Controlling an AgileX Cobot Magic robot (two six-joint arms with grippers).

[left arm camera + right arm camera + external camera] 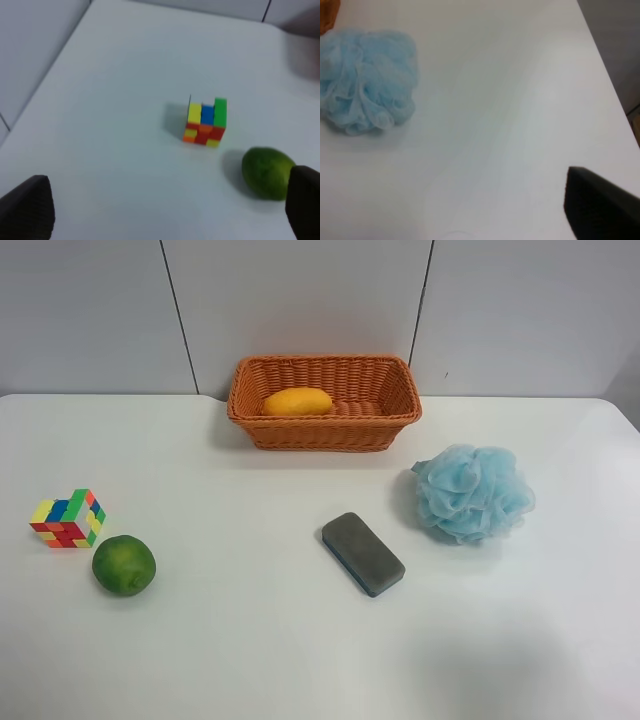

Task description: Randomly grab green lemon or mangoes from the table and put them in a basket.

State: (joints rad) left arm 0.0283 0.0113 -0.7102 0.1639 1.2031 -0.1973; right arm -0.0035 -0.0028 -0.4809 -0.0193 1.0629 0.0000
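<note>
The green lemon (124,565) lies on the white table (250,660) at the exterior high view's left, just in front of a puzzle cube. In the left wrist view the green lemon (267,172) lies beside one fingertip of my left gripper (165,205), which is open, empty and above the table. The yellow-orange mango (297,401) lies inside the wicker basket (325,361) at the back middle. Of my right gripper only one dark finger (600,207) shows, far to one side, holding nothing. Neither arm shows in the exterior high view.
A multicoloured puzzle cube (68,519) stands close behind the lemon and also shows in the left wrist view (206,122). A grey eraser block (363,553) lies mid-table. A blue bath puff (472,492) sits to its right and also shows in the right wrist view (365,80).
</note>
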